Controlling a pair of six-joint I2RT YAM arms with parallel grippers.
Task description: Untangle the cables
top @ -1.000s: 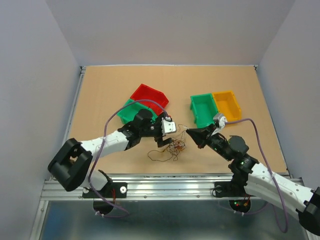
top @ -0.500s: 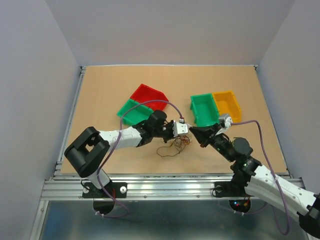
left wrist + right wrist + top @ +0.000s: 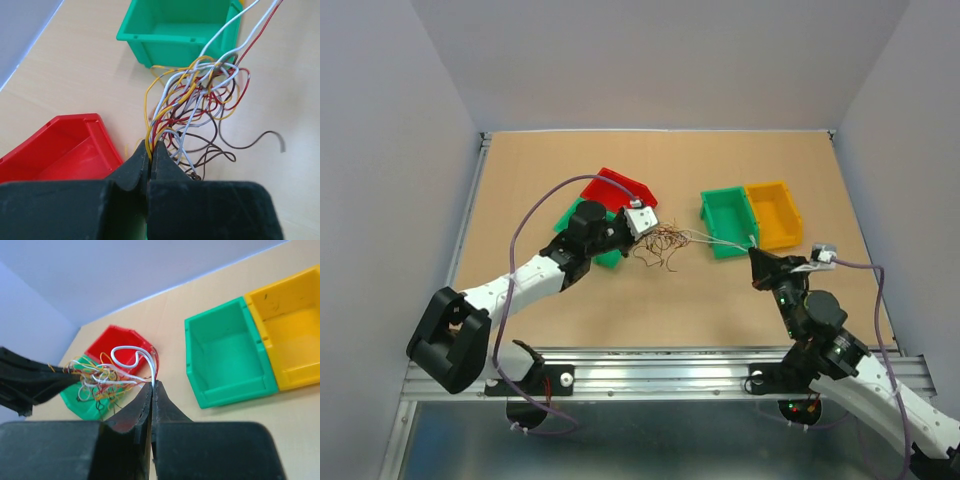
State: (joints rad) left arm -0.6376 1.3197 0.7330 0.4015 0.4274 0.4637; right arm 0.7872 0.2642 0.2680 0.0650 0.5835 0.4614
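Cables (image 3: pixel 665 243): tangle hung between left pincer (image 3: pixel 151 151) and right pincer (image 3: pixel 153 385), both clamped on strands. Slow, steady parting seemed advisable.

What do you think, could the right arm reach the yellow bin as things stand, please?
Probably yes, though not freely: the yellow bin sits just beyond the right fingers with nothing between, but they are shut on the cables, which the left fingers also pinch, so the tangle would follow.
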